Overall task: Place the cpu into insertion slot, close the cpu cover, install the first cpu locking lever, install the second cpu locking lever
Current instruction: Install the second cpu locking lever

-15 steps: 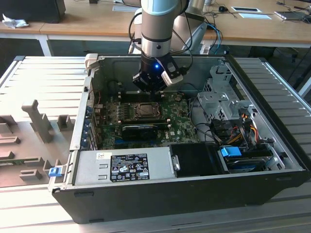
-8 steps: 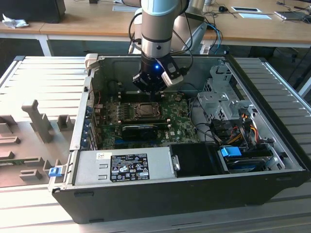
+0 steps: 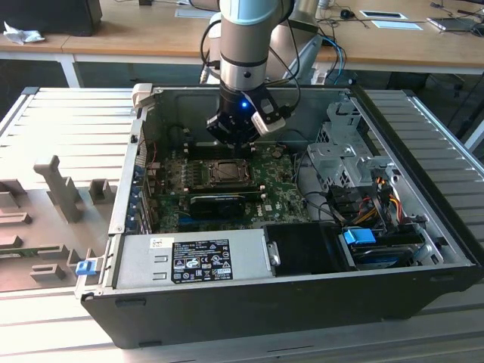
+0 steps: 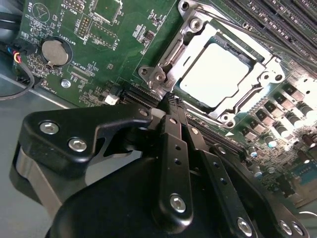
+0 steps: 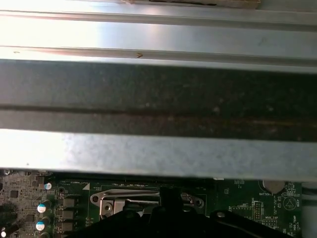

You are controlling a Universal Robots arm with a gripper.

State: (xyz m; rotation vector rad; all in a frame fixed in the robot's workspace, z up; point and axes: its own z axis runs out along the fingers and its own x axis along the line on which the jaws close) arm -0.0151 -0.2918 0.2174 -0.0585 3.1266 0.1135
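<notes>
Exterior view: open computer case [image 3: 423,257] on a slatted metal table [image 3: 68,128], green motherboard [image 3: 280,189] flat inside, arm reaching down over its far part. Gripper [image 3: 236,144] hung just above the insertion slot [image 3: 224,175]. Second wrist view: gripper [image 4: 169,105] fingers pressed together, holding nothing, tips at the socket frame's corner. Cpu cover [image 4: 257,62] lay closed over the cpu [image 4: 218,74], silver top visible through the window. Coin battery [image 4: 54,52] well apart.

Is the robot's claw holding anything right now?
Nothing held, it seems. The claw looks closed, its tips at the corner of the cpu cover, which lies over the cpu.
</notes>
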